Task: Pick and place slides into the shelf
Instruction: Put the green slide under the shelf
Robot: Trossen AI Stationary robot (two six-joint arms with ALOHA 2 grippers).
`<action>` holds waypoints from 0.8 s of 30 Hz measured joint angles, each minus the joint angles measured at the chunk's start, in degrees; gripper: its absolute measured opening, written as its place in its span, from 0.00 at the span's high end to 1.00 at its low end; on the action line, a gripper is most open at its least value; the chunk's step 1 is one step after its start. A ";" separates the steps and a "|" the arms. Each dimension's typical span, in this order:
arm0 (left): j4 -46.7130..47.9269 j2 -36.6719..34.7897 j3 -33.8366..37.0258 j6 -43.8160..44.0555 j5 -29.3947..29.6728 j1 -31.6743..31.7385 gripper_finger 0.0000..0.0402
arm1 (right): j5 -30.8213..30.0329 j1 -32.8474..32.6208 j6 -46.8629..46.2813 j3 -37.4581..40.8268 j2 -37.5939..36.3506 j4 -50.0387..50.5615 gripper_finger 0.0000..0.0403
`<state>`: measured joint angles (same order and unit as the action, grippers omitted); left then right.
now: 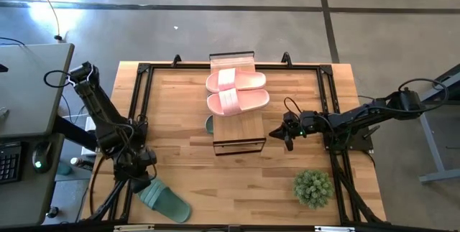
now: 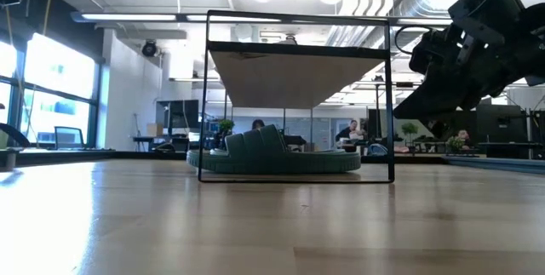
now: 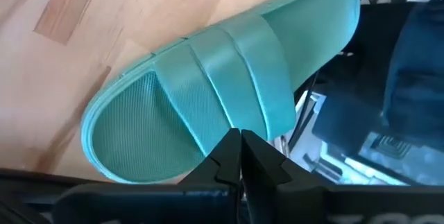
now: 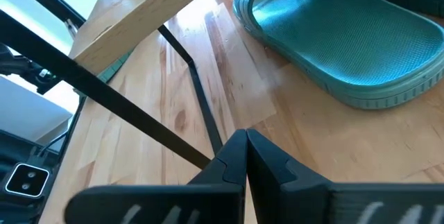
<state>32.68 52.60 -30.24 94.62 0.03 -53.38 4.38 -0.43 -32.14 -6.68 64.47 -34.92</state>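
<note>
A sage-green slide point(image 1: 165, 201) point(image 3: 222, 92) lies sole down at the table's near left corner, one end close to the table's edge. My left gripper point(image 1: 146, 179) point(image 3: 241, 144) is shut just above its ribbed strap. The shelf point(image 1: 238, 121) stands mid-table with two pink slides point(image 1: 237, 91) on its plank top and a green slide point(image 2: 277, 156) point(image 4: 347, 40) on the table under it. My right gripper point(image 1: 277, 133) point(image 4: 244, 144) hovers shut by the shelf's near right corner, above the frame's bottom bar, touching nothing. My left gripper comes at the green slide slanting down from above, its shut fingertips at the strap's side edge point(image 3: 258, 121). Whether the tips touch the strap, I cannot tell. The slide lies flat on the table.
A small potted plant point(image 1: 313, 187) stands near the table's near right corner. A black metal frame point(image 1: 136, 95) runs along the table's edges. Bare wood lies between the shelf and the near edge.
</note>
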 joint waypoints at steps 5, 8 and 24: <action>-0.03 0.00 0.00 -3.09 0.56 -0.04 0.91 | 0.00 0.00 -0.61 0.00 0.00 0.00 1.00; 0.32 0.00 0.00 -2.49 -0.25 0.00 0.80 | -0.27 0.00 -0.63 0.00 0.00 0.00 1.00; -7.39 0.04 5.75 3.77 -2.51 0.03 0.58 | -1.16 0.00 -0.63 0.00 0.00 0.00 1.00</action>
<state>25.29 52.64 -24.49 98.39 -2.48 -53.35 3.22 -0.43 -32.77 -6.68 64.47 -34.92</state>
